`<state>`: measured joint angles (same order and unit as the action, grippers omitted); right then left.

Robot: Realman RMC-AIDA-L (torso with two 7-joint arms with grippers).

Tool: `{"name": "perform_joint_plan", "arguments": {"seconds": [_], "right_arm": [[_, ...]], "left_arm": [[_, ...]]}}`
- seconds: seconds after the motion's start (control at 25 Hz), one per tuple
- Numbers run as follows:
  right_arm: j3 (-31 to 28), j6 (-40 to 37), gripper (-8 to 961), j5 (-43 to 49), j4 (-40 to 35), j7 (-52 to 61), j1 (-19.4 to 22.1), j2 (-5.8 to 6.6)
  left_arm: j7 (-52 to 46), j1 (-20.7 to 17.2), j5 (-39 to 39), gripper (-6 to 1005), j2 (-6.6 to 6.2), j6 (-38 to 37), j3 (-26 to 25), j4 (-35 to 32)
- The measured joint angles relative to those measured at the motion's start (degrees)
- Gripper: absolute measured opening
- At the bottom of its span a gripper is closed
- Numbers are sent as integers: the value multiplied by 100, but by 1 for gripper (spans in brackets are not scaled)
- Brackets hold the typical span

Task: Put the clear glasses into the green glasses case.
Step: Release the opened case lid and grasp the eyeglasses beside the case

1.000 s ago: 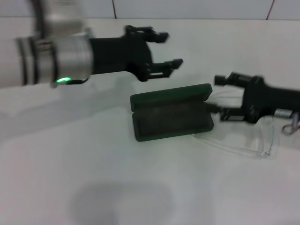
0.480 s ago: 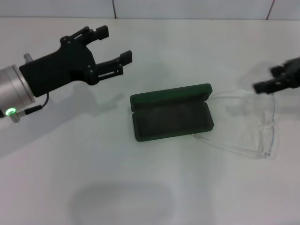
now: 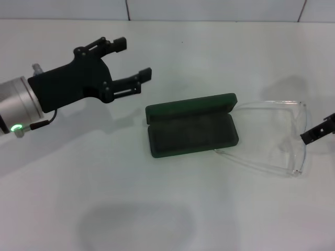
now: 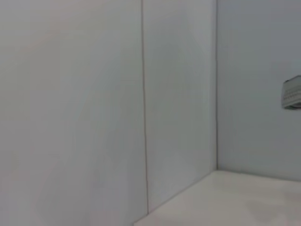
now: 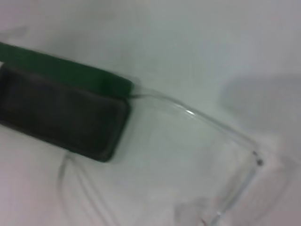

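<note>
The green glasses case (image 3: 191, 134) lies open in the middle of the table, its lid folded back on the far side and its dark lining bare. Right beside it, on its right, the clear glasses (image 3: 302, 116) lie unfolded on the table, arms pointing toward the case. My left gripper (image 3: 133, 58) hovers open and empty to the case's far left. Only a dark tip of my right gripper (image 3: 318, 130) shows at the right edge, just past the lens. The right wrist view shows the case (image 5: 61, 117) and the glasses (image 5: 207, 120) side by side.
White tabletop (image 3: 131, 209) all around, ending at a tiled wall (image 3: 209, 9) at the back. The left wrist view shows wall panels (image 4: 94, 103), a strip of table and a grey ribbed tip at the right edge.
My left arm drew back leftward from above the case, then eased slightly right. My right gripper withdrew from beside the case to the right edge. The case and glasses stayed put.
</note>
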<state>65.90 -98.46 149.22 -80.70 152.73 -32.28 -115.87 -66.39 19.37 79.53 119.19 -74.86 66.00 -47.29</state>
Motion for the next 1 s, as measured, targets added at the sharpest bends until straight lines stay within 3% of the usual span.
{"name": "perform_joint_plan", "arguments": {"seconds": [0.44,1.0], "right_arm": [[19,1003,840,-824,427,106,707,-27],[-280,676,838,-982,267,54,711,23]], "left_arm": [[385,20,240,884,19,28,-1,75],[356,-33,242,883,-2,9,-8,68]]}}
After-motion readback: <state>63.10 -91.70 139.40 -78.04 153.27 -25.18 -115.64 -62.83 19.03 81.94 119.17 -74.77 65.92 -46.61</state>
